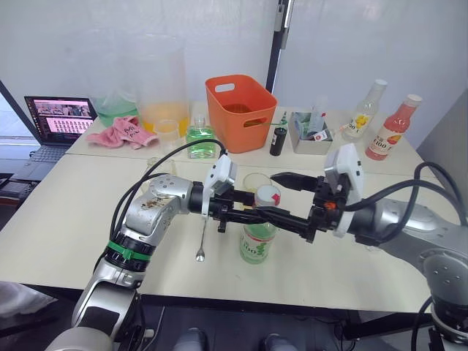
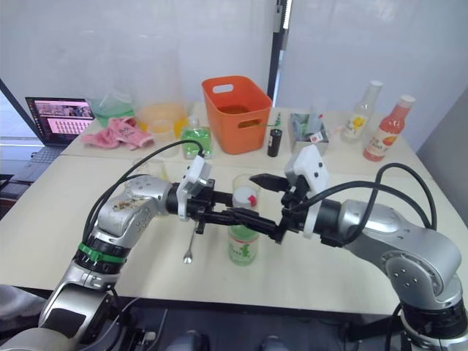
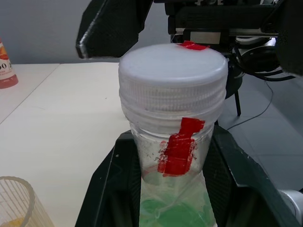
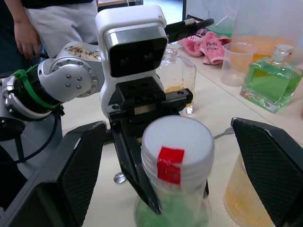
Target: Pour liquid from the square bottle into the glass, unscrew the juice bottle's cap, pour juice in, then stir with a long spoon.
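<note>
1. Standing upright near the middle of the desk [image 1: 66,219], one juice bottle [image 1: 258,240] wears one white cap [image 1: 268,195] with a red mark.
2. One left end effector [image 1: 265,214] is clamped on the juice bottle just below the cap, a finger on each side.
3. One right end effector [image 4: 161,142] has its fingers spread apart, flanking the cap without touching it.
4. One glass [image 1: 256,181] holding yellow liquid stands just behind the juice bottle.
5. One long spoon [image 1: 202,238] lies flat to the bottle's left.
6. One square bottle [image 4: 176,80] stands farther left, behind the left arm.
7. Two labelled bottles [image 1: 364,111] stand far right; one orange basket [image 1: 240,111] sits at the far centre.
</note>
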Tool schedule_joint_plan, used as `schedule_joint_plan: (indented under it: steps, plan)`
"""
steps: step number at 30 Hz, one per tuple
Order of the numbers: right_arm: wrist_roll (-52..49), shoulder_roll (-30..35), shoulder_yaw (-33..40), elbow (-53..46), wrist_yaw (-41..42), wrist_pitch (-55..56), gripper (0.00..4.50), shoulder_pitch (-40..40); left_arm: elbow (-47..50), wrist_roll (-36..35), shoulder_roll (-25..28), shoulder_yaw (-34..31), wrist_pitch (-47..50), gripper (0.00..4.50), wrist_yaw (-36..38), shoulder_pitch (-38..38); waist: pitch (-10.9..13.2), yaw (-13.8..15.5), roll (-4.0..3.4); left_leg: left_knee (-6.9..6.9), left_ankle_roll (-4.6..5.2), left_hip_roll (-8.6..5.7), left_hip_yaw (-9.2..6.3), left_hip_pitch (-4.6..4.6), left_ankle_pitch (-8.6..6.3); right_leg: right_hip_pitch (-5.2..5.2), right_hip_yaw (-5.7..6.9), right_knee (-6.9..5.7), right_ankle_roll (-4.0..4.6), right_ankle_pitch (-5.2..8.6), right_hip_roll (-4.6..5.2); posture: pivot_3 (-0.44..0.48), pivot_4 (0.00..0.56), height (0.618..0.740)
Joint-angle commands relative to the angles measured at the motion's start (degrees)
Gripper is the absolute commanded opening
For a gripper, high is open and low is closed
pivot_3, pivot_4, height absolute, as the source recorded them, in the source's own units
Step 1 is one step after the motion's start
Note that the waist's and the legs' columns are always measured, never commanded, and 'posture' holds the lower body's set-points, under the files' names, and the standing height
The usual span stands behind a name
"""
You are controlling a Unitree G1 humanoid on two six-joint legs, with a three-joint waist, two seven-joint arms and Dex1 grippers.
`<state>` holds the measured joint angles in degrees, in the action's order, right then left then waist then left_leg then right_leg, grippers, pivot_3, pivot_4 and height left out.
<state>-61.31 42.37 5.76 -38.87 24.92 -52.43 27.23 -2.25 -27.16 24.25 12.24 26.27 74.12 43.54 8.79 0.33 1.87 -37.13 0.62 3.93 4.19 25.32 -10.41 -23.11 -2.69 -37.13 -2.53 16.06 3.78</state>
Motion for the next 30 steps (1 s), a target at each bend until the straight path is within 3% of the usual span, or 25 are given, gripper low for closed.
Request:
schedule_joint_plan:
  steps: [1,4,13,19,23,30]
  plan:
    - [-0.3,-0.1,0.0,-1.3,-1.8,-0.5,4.50,0.4,2.0,0.4,0.1,-0.3,-1.4,1.31,-0.2,0.0,0.0,0.0,0.00,0.00,0.00,0.00,0.00,0.00,0.00,0.00,0.00,0.00,0.00,0.00,0.00,0.000,0.150,0.739]
    - [-0.2,-0.4,-0.1,-1.1,-2.6,-0.6,4.50,0.1,2.1,0.5,0.0,-0.2,-1.5,1.31,-0.2,0.0,0.0,0.0,0.00,0.00,0.00,0.00,-0.01,0.00,0.00,0.00,0.00,0.00,0.00,0.00,0.00,0.000,0.150,0.739]
    - [0.0,-1.3,-0.4,-1.0,-3.2,-0.3,1.72,0.2,2.1,0.7,0.2,0.0,-1.4,1.31,-0.1,0.1,0.0,0.0,0.00,-0.01,0.00,0.00,-0.03,0.00,0.00,0.00,0.00,0.00,0.00,0.00,-0.01,0.000,0.150,0.739]
    - [0.0,-0.9,-0.9,-0.2,-0.4,0.0,1.70,0.6,2.3,0.9,0.5,0.2,-1.5,1.31,0.0,0.1,0.0,0.0,0.00,-0.01,0.01,0.01,-0.03,0.00,0.00,0.00,0.00,0.00,0.00,0.00,-0.02,0.000,0.150,0.739]
    - [1.7,-0.1,-2.7,4.5,12.1,3.6,1.70,2.7,2.4,0.4,1.2,-0.2,-1.6,1.31,1.2,0.4,0.0,-0.1,0.00,-0.02,0.01,0.00,-0.04,0.00,0.00,0.01,0.00,0.00,0.00,0.00,-0.03,0.000,0.150,0.739]
    - [15.3,-0.8,-17.8,31.9,55.0,15.3,1.70,19.0,2.9,-0.6,2.8,0.2,-3.2,1.31,6.7,0.7,0.0,-1.0,-0.03,-0.08,0.01,0.10,-0.08,-0.01,0.00,-0.02,-0.09,-0.04,0.01,0.00,-0.25,0.000,0.150,0.739]
